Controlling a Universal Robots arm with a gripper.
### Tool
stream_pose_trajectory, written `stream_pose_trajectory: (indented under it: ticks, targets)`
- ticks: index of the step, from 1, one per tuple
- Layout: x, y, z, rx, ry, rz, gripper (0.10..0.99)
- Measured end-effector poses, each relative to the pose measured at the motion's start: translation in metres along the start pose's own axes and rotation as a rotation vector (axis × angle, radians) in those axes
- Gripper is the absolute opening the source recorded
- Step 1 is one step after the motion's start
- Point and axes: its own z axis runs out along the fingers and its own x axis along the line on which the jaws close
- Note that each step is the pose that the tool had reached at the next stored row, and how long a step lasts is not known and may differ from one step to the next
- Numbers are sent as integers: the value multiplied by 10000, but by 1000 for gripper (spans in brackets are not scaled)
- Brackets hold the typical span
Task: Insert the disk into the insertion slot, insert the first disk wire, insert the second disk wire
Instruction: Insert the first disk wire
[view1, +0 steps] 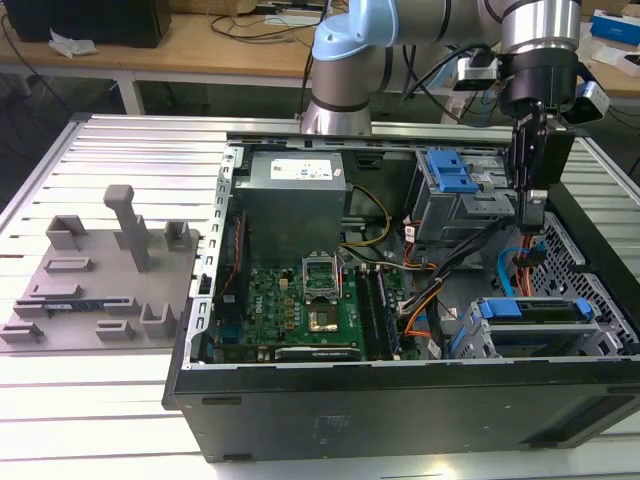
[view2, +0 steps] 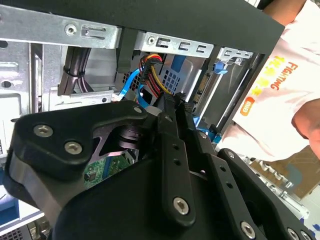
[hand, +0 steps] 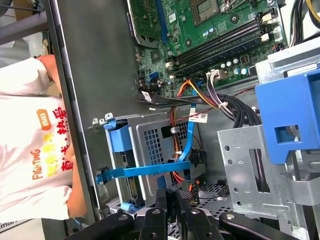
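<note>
The gripper (view1: 534, 212), grip impossible to tell, hangs near the blue-framed disk (view1: 530, 311); the first wrist view adds a white shirt (hand: 30, 150).

Arm (view1: 345, 50) extended, gripper (view1: 533, 226) pointing down at a slant.

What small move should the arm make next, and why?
Probably lower the gripper a little towards the blue cable that it hangs over: the disk already lies in the insertion slot, so the wiring by it seems the nearest work.
</note>
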Motion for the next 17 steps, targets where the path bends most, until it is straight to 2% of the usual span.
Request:
stream_pose_trajectory:
  ticks: [4, 8, 9, 11, 12, 13, 14, 17]
  targets:
    - [1, 0, -1, 23, 103, 2, 165]
    - [0, -1, 0, 26, 120, 2, 165]
    - [13, -6, 15, 15, 88, -6, 165]
    - [55, -18, 56, -90, -208, -50, 165]
    - [66, -21, 66, -123, -325, -60, 165]
    - [93, -28, 86, -179, -564, -74, 165]
    - [133, -36, 101, -212, -713, -79, 165]
    - [221, -56, 123, -241, -852, -83, 165]
